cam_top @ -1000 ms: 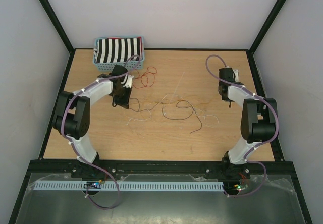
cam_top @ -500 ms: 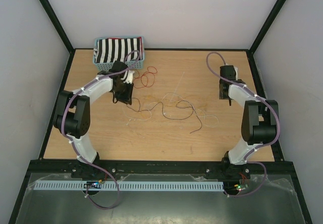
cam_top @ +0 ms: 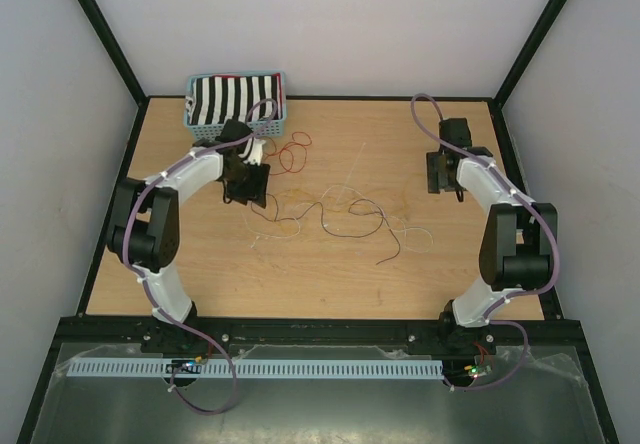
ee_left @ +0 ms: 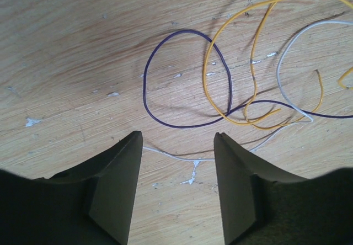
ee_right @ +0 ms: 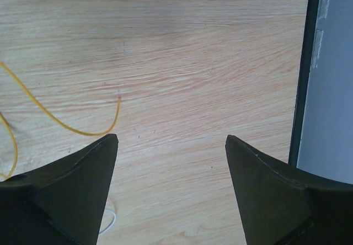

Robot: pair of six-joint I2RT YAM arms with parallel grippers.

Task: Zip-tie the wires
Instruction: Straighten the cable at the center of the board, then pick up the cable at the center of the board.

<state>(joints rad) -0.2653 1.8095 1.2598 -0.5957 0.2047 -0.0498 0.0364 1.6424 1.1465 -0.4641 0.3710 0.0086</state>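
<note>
Release on both arms: the left gripper (ee_left: 176, 137), pinched shut a second ago, now stands spread and empty just in front of the blue basket (cam_top: 200, 129), having drawn back a little toward it. A pale strand (ee_left: 182, 159) lies on the wooden tabletop (cam_top: 330, 274) beneath its jaws, untouched. The right gripper (ee_right: 171, 138) has likewise sprung wide and holds nothing. It sits well apart from the basket, across the table at about the same depth, and has edged slightly farther back. The wires (cam_top: 330, 212) remain a loose, curling sprawl that starts near the basket's right front corner and trails away toward the table's middle. With neither arm gripping, nothing is gathered or bound yet. It seems the bundling has yet to begin or must start afresh.
</note>
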